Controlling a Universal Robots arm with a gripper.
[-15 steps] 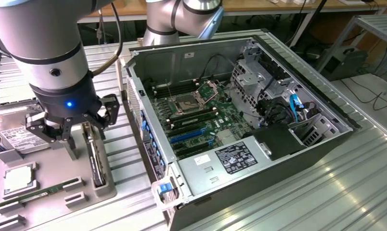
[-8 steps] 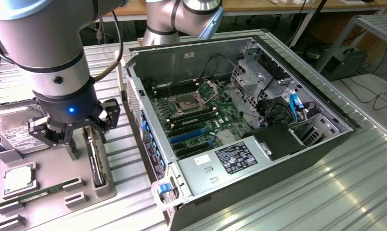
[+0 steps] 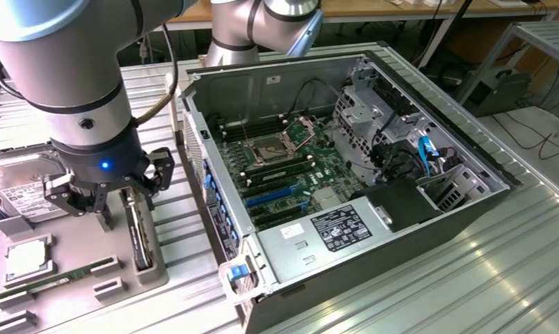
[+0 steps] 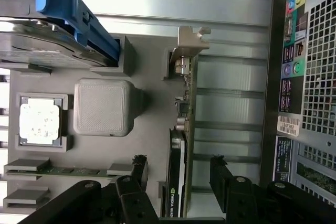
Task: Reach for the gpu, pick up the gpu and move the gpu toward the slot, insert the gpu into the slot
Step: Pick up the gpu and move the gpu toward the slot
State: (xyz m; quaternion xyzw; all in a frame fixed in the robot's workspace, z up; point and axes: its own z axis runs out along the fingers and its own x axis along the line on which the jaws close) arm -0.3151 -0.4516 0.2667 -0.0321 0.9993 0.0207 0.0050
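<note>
While the arm is hanging over the gray tray (image 3: 85,243), the end effector (image 4: 178,161) is holding its two black fingers (image 4: 139,169) wide apart. The gpu (image 4: 185,103) is standing on its edge in the tray, right between those fingers. A gap is showing on each side, so they are not touching it. Its silver end is pointing away from the fingers. Near it on the tray, a chip (image 3: 24,259), a memory stick (image 3: 57,280) and a hard drive (image 3: 20,188) are lying. Farther off, toward the exterior view's right, the open case (image 3: 261,83) is lying on the ribbed counter (image 3: 465,278). Inside it, the blue slot (image 3: 272,200) is sitting on the green board (image 3: 298,160), well apart from the gpu.
</note>
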